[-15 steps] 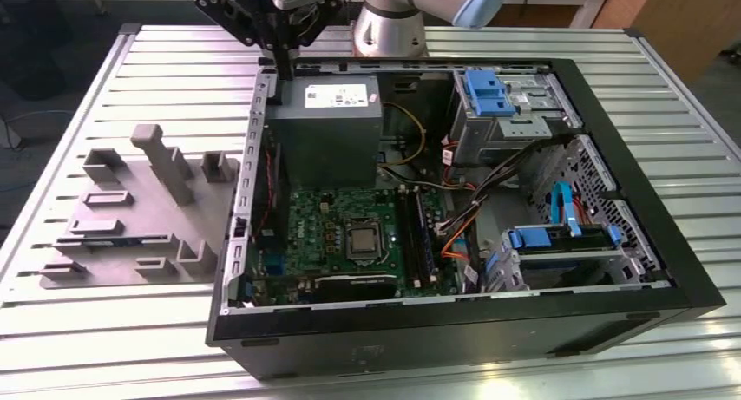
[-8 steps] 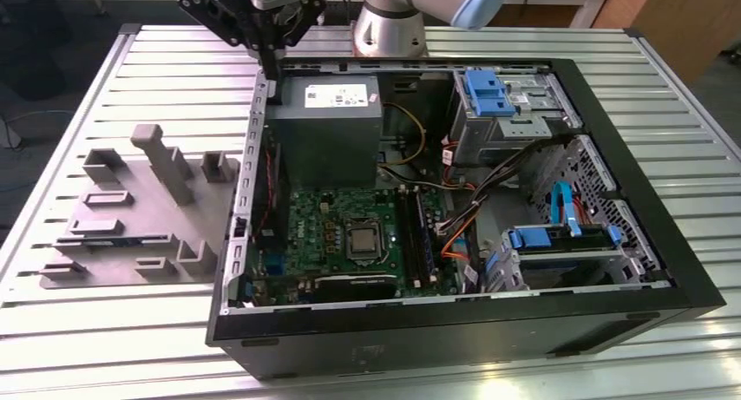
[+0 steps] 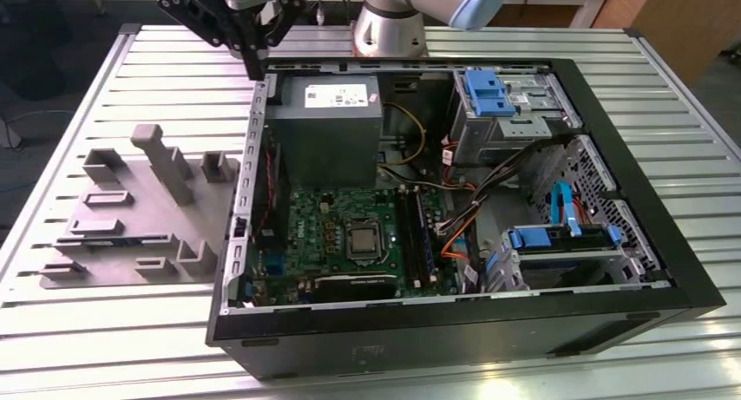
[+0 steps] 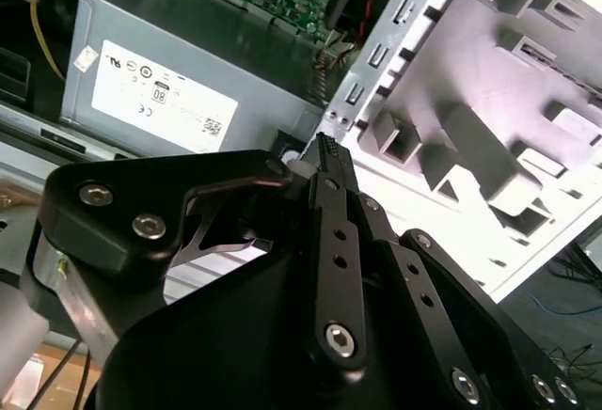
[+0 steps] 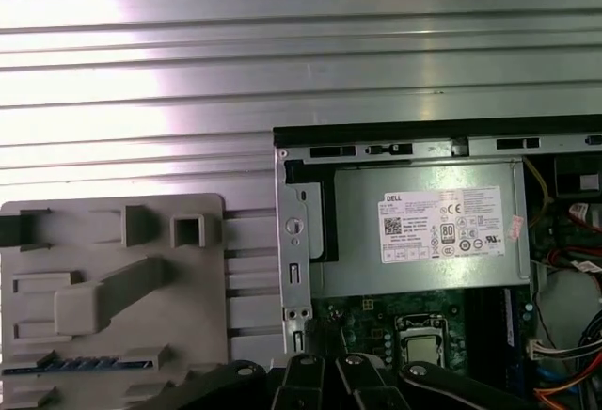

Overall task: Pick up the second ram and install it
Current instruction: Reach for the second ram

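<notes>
well, in the exterior view my gripper (image 3: 253,68) hung over the slatted table (image 3: 579,62), right at the corner of the open computer case (image 3: 463,331) beside the grey power supply (image 3: 330,101). its fingers were drawn together to a thin point with nothing between them. the second ram (image 3: 116,239), as far as i could make out, sat on edge in a long slot of the grey fixture (image 3: 173,218) on the exterior view's left, well apart from my gripper, and the fixture's tall post (image 3: 162,161) stood roughly between the two.

in the second wrist view the fingers (image 4: 329,231) lay pressed flat together, their tip over the case's punched metal edge (image 4: 376,62), the power supply (image 4: 150,90) to one side and the fixture's pockets to the other. nothing was held.

in the first wrist view the second ram (image 5: 80,365) showed best, a thin blue-green strip in its slot near the fixture's edge, with the motherboard (image 5: 367,321) and its cpu socket (image 5: 420,335) inside the case alongside.

i judged the pick not yet begun. to do it well i would have wanted the fingers opened before going down, squared across the stick's thin faces and centred along its length, so that it lifted level and did not bind in the slot. i would have kept clear of the tall post and pinched the bare board rather than the chips.
</notes>
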